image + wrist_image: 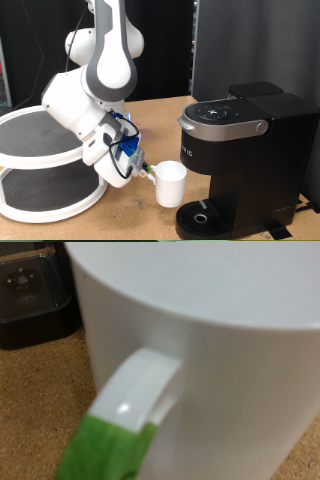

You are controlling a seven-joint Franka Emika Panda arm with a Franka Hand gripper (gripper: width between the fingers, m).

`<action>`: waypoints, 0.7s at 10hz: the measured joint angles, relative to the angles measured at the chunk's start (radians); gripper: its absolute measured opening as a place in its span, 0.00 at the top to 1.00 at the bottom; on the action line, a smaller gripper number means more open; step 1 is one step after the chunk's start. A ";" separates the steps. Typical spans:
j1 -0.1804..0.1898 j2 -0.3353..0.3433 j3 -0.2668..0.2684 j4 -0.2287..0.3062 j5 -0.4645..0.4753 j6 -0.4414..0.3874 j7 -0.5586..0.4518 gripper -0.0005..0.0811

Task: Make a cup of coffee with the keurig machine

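Note:
The white cup (171, 184) is just to the exterior view's left of the black keurig machine (245, 150), beside its round drip tray (204, 215). My gripper (148, 172) is at the cup's side and shut on its handle. In the wrist view the cup (220, 340) fills the frame. Its handle (140, 380) is very close, and green tape is wrapped round it. Both fingers are hidden. The machine's lid is down. A corner of the drip tray (30, 295) shows behind the cup.
A white two-tier round shelf (40, 165) stands at the exterior view's left, close to the arm. The wooden table (130, 220) runs under everything. Dark panels stand behind the machine.

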 joint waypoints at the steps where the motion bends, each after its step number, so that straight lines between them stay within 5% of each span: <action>1: 0.002 0.000 0.010 0.000 0.018 0.000 -0.012 0.91; 7: 0.017 0.012 0.083 0.006 0.129 0.052 -0.037 0.91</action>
